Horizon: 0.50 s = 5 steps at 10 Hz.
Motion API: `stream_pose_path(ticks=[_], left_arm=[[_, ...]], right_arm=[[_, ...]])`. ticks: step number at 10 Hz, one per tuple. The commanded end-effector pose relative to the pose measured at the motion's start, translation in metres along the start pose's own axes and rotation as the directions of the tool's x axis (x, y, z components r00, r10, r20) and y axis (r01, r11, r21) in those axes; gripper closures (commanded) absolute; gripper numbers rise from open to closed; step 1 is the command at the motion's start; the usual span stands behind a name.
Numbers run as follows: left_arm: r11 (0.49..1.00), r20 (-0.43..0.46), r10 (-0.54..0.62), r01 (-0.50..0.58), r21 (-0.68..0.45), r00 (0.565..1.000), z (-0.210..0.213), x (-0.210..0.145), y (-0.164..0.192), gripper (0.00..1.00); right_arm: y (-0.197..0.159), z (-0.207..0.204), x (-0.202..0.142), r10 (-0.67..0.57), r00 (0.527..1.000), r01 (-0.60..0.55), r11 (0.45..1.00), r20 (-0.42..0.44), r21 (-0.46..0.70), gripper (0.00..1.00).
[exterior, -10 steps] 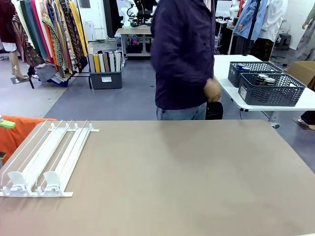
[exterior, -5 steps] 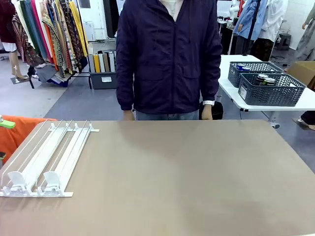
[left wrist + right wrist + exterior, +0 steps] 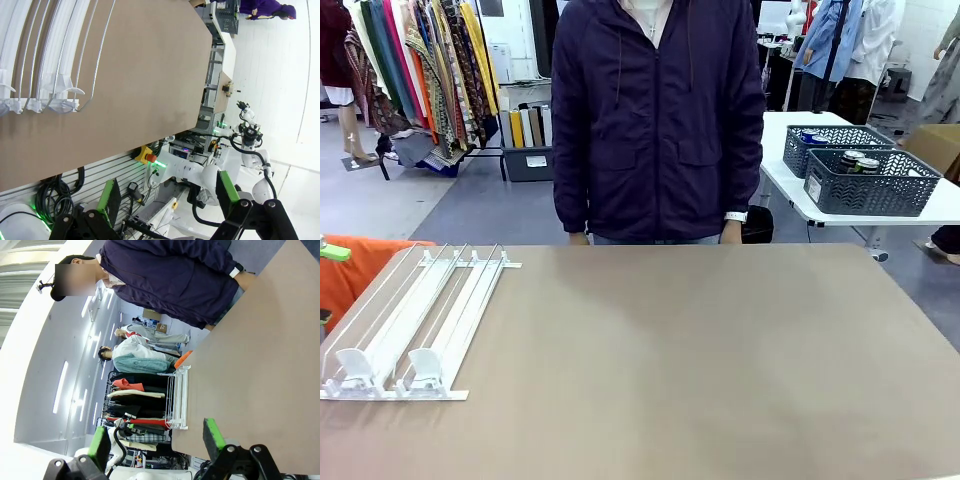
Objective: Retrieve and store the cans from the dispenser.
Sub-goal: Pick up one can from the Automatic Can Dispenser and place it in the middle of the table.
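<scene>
The dispenser [image 3: 415,320] is laid flat at the near left of the brown table [image 3: 720,360], its white stoppers toward the near edge. Cans [image 3: 857,161] are seen in a dark grey basket [image 3: 870,185] on a white side table at the far right. The left gripper [image 3: 165,197] is spread wide, grasping nothing, and the right gripper [image 3: 156,437] is likewise released. A person in a dark jacket [image 3: 658,110] is stood at the far edge.
</scene>
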<state>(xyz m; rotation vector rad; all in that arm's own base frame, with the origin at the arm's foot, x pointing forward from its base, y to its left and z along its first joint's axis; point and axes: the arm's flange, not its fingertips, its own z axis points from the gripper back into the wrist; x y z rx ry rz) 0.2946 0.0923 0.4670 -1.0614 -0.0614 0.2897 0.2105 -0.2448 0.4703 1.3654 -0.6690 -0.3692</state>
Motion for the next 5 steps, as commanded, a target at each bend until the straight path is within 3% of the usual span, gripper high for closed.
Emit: stream_pose_path(ticks=[1,5], left_arm=[[1.0,-0.001,-0.005,0.005,-0.022,1.0,0.0013,-0.0004,0.0001,0.0],[1.0,-0.001,-0.005,0.005,-0.022,1.0,0.0013,-0.0004,0.0001,0.0]], right_arm=[[0.0026,-0.0018,0.0031,0.024,1.0,-0.024,0.999,0.015,0.029,0.0],[0.0026,-0.0018,0.0031,0.024,1.0,-0.024,0.999,0.015,0.029,0.0]])
